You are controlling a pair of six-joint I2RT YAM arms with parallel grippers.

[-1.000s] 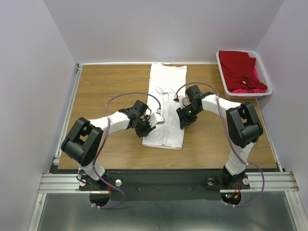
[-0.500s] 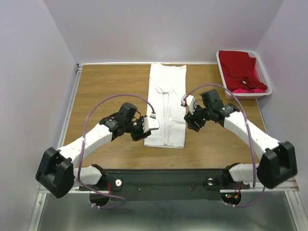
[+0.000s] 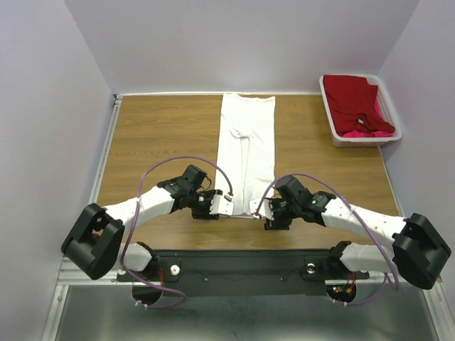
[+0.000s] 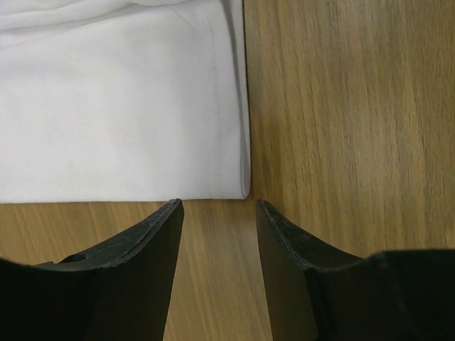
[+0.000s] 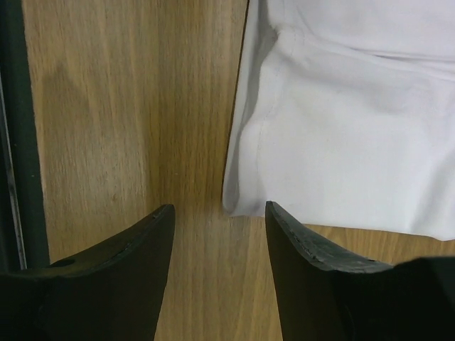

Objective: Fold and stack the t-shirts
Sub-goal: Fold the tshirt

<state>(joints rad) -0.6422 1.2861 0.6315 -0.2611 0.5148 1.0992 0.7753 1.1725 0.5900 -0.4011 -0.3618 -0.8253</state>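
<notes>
Centre of the top view: white t-shirt (image 3: 246, 142), folded into a long strip on the table (image 3: 163, 135); red t-shirt (image 3: 353, 99) and pink t-shirt (image 3: 380, 132) in the basket (image 3: 366, 141) (upper right). Left wrist view: left gripper (image 4: 217, 209) parted, empty, shirt corner just above. Right wrist view: right gripper (image 5: 220, 213) likewise parted, empty.

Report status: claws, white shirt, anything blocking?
Left claw open, empty, at near left corner of white t-shirt. Right claw open, empty, at near right corner. Shirt flat, in a long strip. Nothing blocking.

matt white cloth t-shirt (image 3: 246, 142) on grained wood table (image 3: 163, 135).
</notes>
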